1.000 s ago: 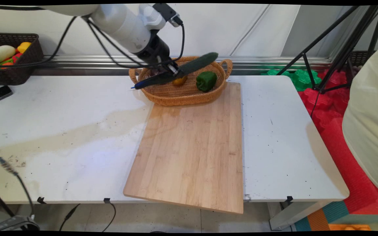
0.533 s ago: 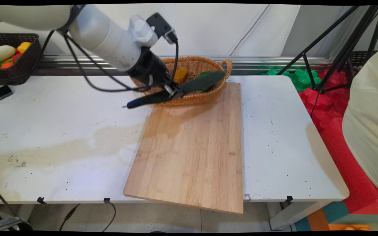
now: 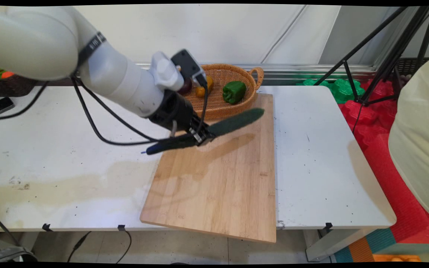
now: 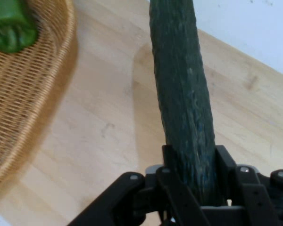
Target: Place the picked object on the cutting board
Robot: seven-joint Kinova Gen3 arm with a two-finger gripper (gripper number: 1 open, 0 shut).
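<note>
- I have the tool (image 3: 200, 136) clamped on a cucumber (image 3: 233, 122), gripped near the middle of its length; the hand view shows both fingers (image 4: 226, 162) pressed against its sides.
- The cucumber hangs in the air above the far part of the board (image 3: 222, 178), clear of the wood. Its shadow lies on the board just below the tool.
- The cucumber sticks out on both sides of the tool: one end towards the bench (image 3: 69, 149) on the arm's side, the other out over the board.
- Risk, slip: the skin is round and bumpy, and the grip covers a small patch. A sudden move could, in my judgement, let it turn or slide in the fingers.
- Risk, strike: the basket (image 3: 222, 97) stands just behind the tool, touching the board's far edge. A swing backward could catch the long end on its rim.
- The pepper (image 3: 234, 91) and an orange piece (image 3: 201, 89) lie in the basket behind the tool; a knock to the basket could shift them.
- Risk, landing: if the cucumber meets the board tilted, one end would touch first and it could roll off toward the bench.
- Risk, cable: a black cable (image 3: 99, 130) loops below the arm beside the tool; I judge it could drag on the bench if the arm goes lower.
</note>
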